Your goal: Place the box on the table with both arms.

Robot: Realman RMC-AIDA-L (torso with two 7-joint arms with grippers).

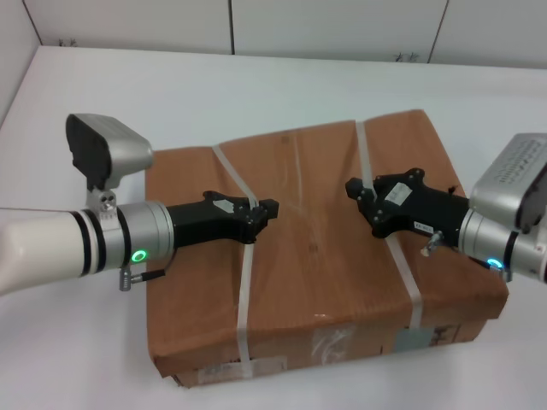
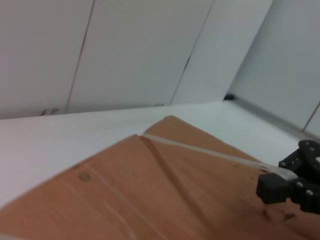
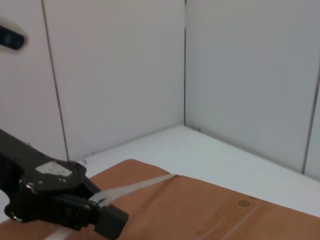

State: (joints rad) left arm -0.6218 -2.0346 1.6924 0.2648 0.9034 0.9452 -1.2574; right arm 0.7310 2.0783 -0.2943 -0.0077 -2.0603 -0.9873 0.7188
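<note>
The brown cardboard box [image 1: 316,256] lies on the white table [image 1: 256,94]; I cannot tell whether it rests on it or hangs just above. Two white straps bind it. My left gripper [image 1: 263,213] reaches over the box top from the left and is shut on the left strap [image 1: 246,290]. My right gripper [image 1: 357,195] reaches in from the right and is shut on the right strap [image 1: 402,273]. The right wrist view shows the left gripper [image 3: 107,212] pinching its strap on the box [image 3: 210,210]. The left wrist view shows the right gripper [image 2: 272,182] on the box [image 2: 150,190].
White wall panels [image 1: 342,26] stand along the table's far edge, and a wall closes the left side [image 1: 13,51]. Labels and clear tape [image 1: 333,346] show on the box's near side. Bare table surface lies behind the box and to its left.
</note>
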